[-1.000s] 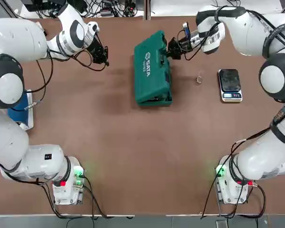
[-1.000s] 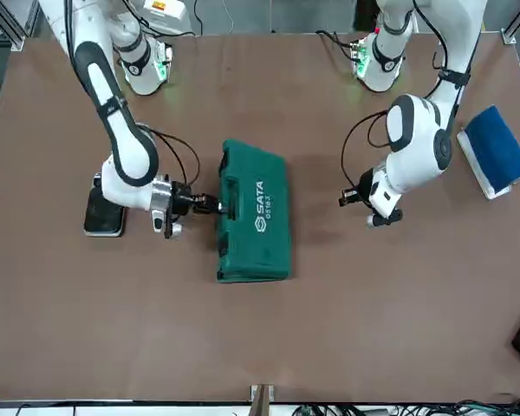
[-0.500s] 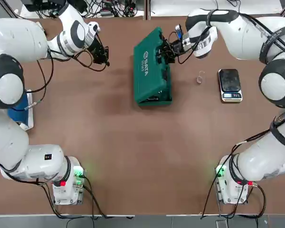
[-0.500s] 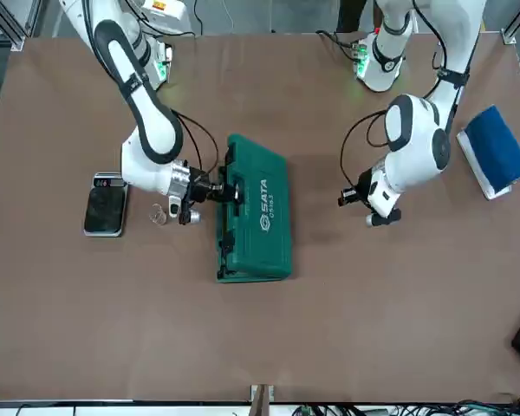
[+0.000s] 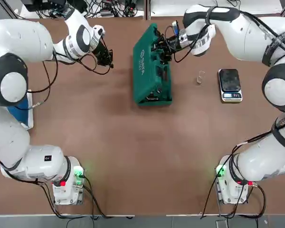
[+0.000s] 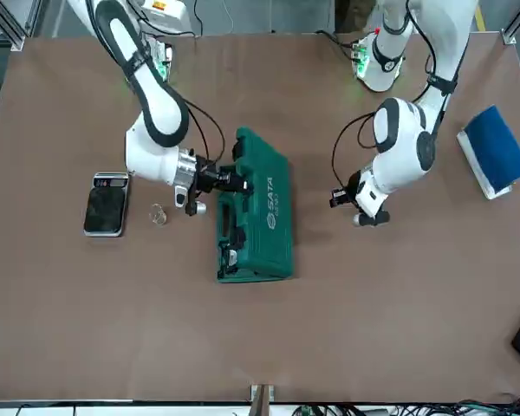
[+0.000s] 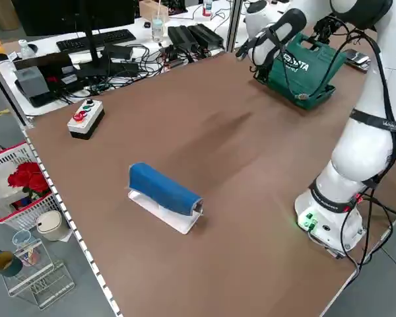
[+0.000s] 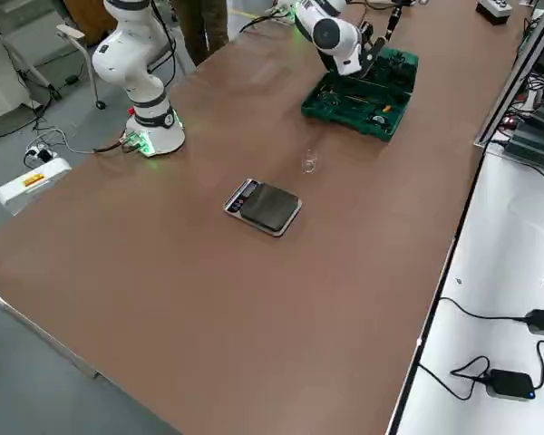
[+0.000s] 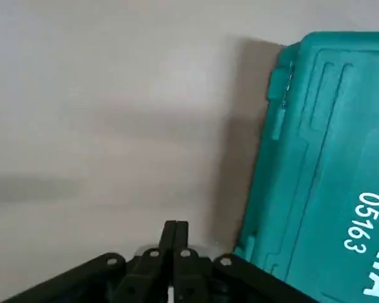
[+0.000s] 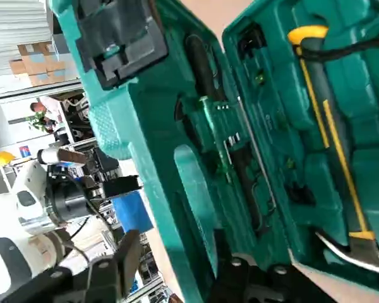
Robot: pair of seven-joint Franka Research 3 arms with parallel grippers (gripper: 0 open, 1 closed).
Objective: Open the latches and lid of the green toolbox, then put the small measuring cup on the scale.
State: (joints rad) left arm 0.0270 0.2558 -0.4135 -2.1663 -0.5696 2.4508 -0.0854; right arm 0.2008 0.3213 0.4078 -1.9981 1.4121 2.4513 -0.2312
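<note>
The green toolbox (image 5: 162, 84) lies at the far middle of the table. Its lid (image 5: 142, 59) is tilted up towards my left side, baring a hammer (image 10: 328, 126) and pliers in the trays. My right gripper (image 5: 160, 47) sits at the lid's raised handle edge, open, with the rim between its fingers (image 10: 127, 251). A black latch (image 10: 117, 35) hangs on that rim. The small measuring cup (image 5: 200, 77) stands upright between the toolbox and the scale (image 5: 229, 84). My left gripper (image 5: 107, 59) hovers shut, left of the toolbox and apart from it.
A blue block on a white base (image 5: 19, 108) lies near the table's left edge. A grey box with coloured buttons (image 7: 86, 117) sits at the far left corner. Cables and keyboards lie beyond the far edge. Both arm bases (image 5: 66, 183) stand at the near edge.
The lid has swung up from flat to steeply tilted, with the right gripper moving left along with it and its fingers spreading. The left gripper has shifted slightly towards the toolbox.
</note>
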